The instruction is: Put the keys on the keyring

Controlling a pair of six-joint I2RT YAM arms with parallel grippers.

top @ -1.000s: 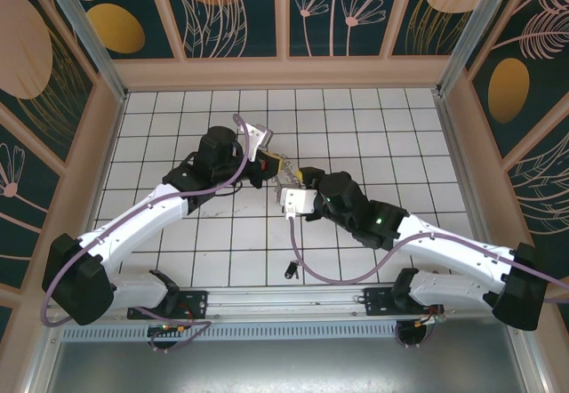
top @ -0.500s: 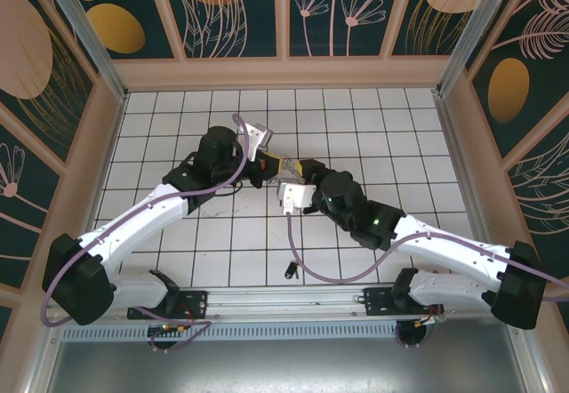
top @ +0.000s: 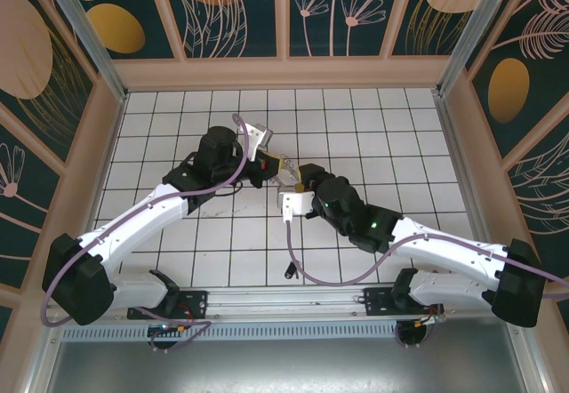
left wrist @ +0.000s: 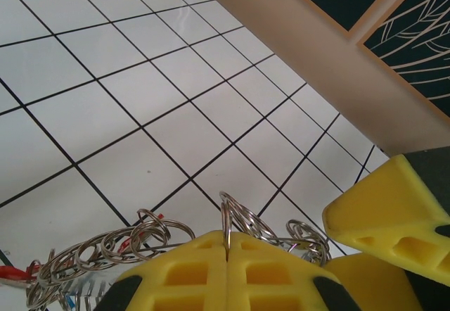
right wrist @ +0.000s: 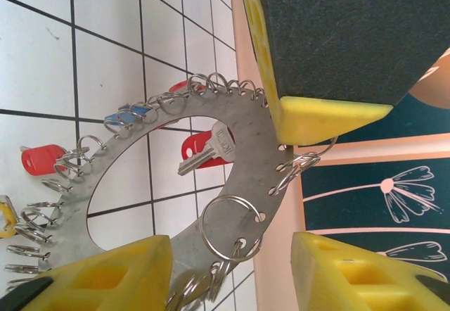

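Nearest me I count one dark key [top: 290,270] loose on the tiles [top: 356,126], not yet threaded; beyond it, mid-table, the right gripper [right wrist: 232,276] is spread astride the keyring [right wrist: 249,163], the left gripper [left wrist: 226,255] is pressed together on its rim, and a red key [right wrist: 200,149] and blue key [right wrist: 121,121] are already hung, so I judge the task nearly done.

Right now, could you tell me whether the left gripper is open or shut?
Shut. In the left wrist view the left gripper has its yellow pads pressed together on the thin edge of the keyring.
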